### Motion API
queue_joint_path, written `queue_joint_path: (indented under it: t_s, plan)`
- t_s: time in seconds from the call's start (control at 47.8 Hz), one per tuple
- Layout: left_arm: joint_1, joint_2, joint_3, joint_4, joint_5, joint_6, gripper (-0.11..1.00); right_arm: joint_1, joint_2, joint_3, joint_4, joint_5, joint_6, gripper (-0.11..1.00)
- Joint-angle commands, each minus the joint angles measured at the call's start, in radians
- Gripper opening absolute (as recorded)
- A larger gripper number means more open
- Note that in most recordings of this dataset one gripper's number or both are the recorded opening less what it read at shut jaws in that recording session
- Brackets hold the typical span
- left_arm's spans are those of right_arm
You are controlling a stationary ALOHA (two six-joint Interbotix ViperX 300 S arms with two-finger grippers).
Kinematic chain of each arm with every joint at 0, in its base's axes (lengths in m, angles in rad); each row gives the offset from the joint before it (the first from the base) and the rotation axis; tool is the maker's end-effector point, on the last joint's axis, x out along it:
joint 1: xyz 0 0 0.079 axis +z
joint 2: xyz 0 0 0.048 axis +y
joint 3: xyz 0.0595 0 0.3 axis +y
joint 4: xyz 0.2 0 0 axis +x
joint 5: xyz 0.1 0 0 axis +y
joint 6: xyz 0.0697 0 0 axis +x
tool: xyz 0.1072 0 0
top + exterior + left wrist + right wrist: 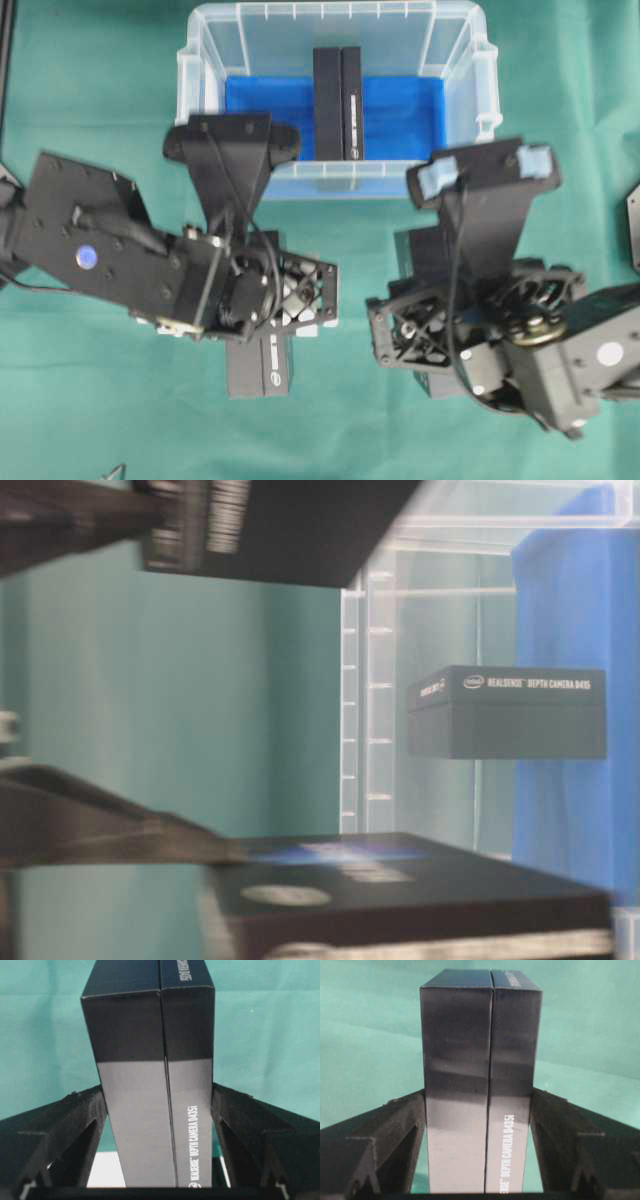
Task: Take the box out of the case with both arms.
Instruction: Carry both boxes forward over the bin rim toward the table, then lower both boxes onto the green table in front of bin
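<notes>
The clear case with a blue floor lining stands at the back middle. One black RealSense box stands inside it, and it also shows in the table-level view. My left gripper is shut on a second black box in front of the case. In the left wrist view this box sits between both fingers of the gripper. My right gripper is shut on a third black box, mostly hidden under the arm. The right wrist view shows that box clamped in the gripper.
A green cloth covers the table. The case's near wall lies partly under both wrist camera mounts. In the sideways table-level view, the two held boxes show blurred at the top and bottom.
</notes>
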Motion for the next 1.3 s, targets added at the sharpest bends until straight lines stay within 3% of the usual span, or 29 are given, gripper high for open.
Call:
queue_joint_path:
  t_s: [0.0, 0.272, 0.481, 0.753, 1.276]
  plan:
    - [-0.015, -0.063, 0.049, 0.005, -0.060, -0.034, 0.64, 0.003, -0.017, 0.035, 0.014, -0.057, 0.023, 0.65]
    - [-0.046, -0.077, 0.235, -0.003, -0.265, -0.101, 0.64, 0.003, -0.017, 0.199, 0.023, -0.229, 0.098, 0.65]
    - [-0.049, -0.048, 0.313, -0.009, -0.403, -0.101, 0.64, 0.003, -0.017, 0.281, 0.023, -0.330, 0.126, 0.65]
    - [-0.049, 0.002, 0.344, -0.020, -0.479, -0.066, 0.64, 0.003, -0.017, 0.368, 0.025, -0.465, 0.150, 0.65]
    - [-0.028, -0.005, 0.357, -0.031, -0.511, 0.012, 0.64, 0.003, -0.017, 0.402, 0.021, -0.489, 0.143, 0.65]
